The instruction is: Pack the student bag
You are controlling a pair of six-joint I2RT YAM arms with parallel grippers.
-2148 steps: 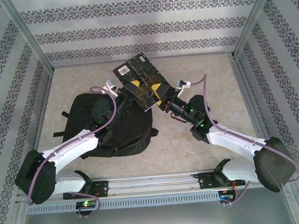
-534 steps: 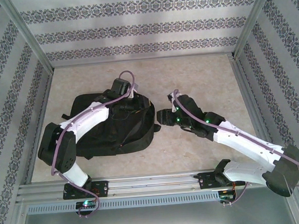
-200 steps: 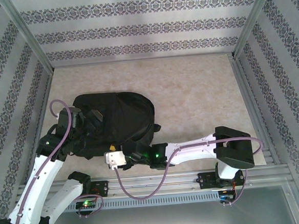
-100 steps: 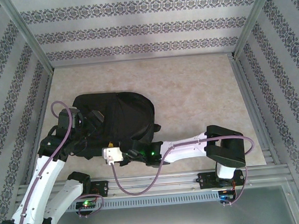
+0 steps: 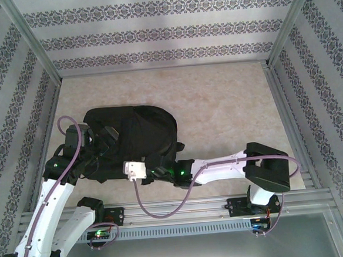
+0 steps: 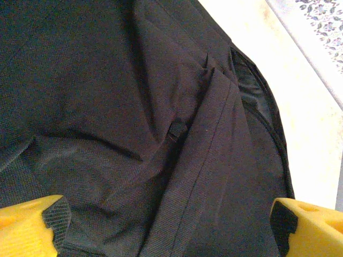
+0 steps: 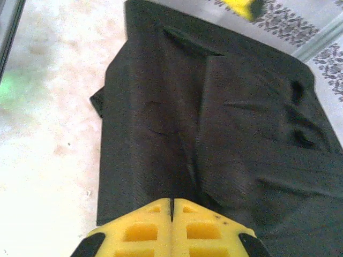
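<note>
Now, from the top external camera, the student bag (image 5: 142,130) is lying flat on the left half of the beige table (image 5: 229,110), its rounded black body pointing toward the far patterned wall (image 5: 165,32). The left gripper (image 5: 104,139) is hanging over the bag's left edge, while the right arm is stretching across the near side, putting the right gripper (image 5: 149,163) at the bag's near edge. Over to the left wrist camera: the left gripper (image 6: 171,230) is standing spread wide, its yellow fingers (image 6: 29,225) sitting at either bottom corner with nothing between them, and creased black fabric of the student bag (image 6: 134,107) is lying just below, with pale table (image 6: 308,134) showing to the right. Switching to the right wrist camera, the right gripper (image 7: 171,217) is showing its two yellow fingers (image 7: 139,230) pressed flat together at the bag's near edge; whether any fabric is being pinched, I cannot tell. Beyond them the student bag (image 7: 214,123) is running away up the frame, with mottled table (image 7: 48,134) lying to the left.
</note>
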